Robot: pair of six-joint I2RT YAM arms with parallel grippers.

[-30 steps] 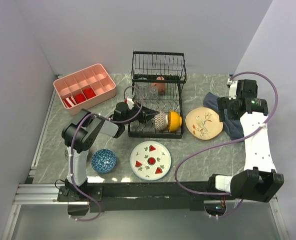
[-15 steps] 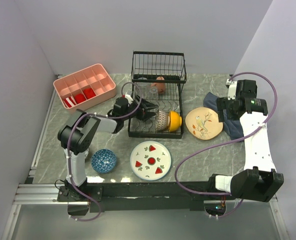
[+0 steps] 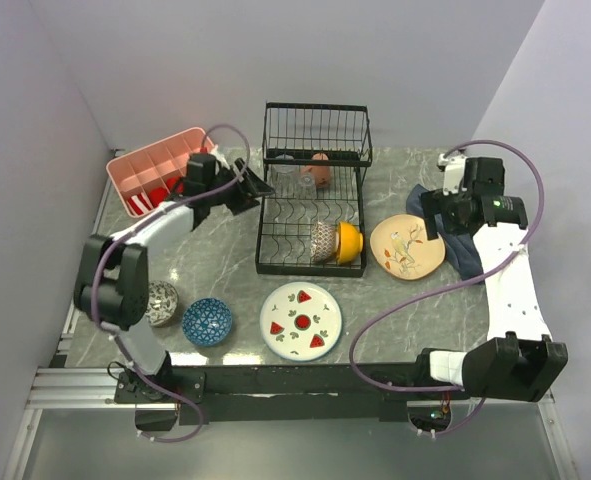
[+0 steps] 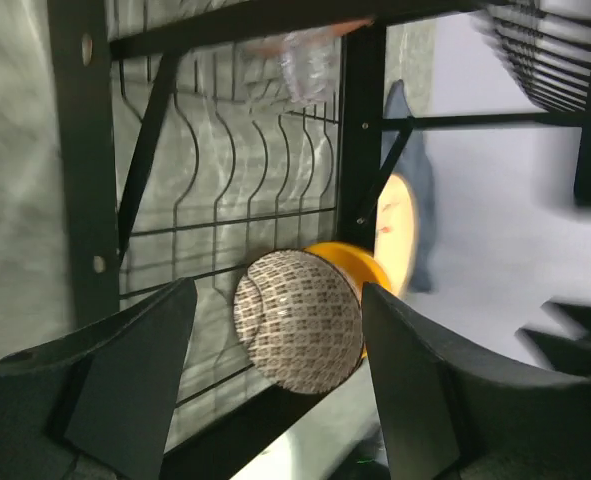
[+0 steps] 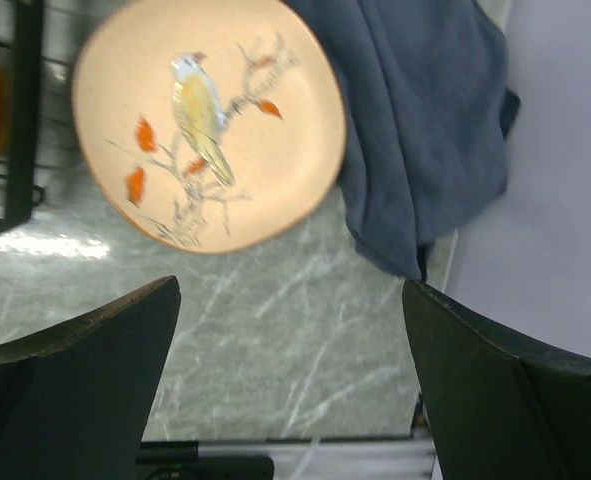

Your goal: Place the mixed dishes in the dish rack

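My left gripper (image 4: pixel 275 290) has its jaws apart and holds nothing, beside the rack's (image 3: pixel 310 150) left side. My right gripper (image 5: pixel 290 288) is wide open and empty above the bird plate (image 5: pixel 210 120), which lies on the table against a blue cloth (image 5: pixel 425 130). Brown bowl (image 4: pixel 298 320) and orange bowl (image 3: pixel 347 241) stand on edge in the rack. Watermelon plate (image 3: pixel 301 320), blue bowl (image 3: pixel 208 321) and grey bowl (image 3: pixel 161 300) sit on the table.

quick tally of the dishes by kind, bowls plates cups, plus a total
bowls: 4 (orange bowl, brown patterned bowl, blue bowl, grey bowl)
plates: 2 (watermelon plate, bird plate)
cups and glasses: 3 (terracotta cup, two clear glasses)
total: 9
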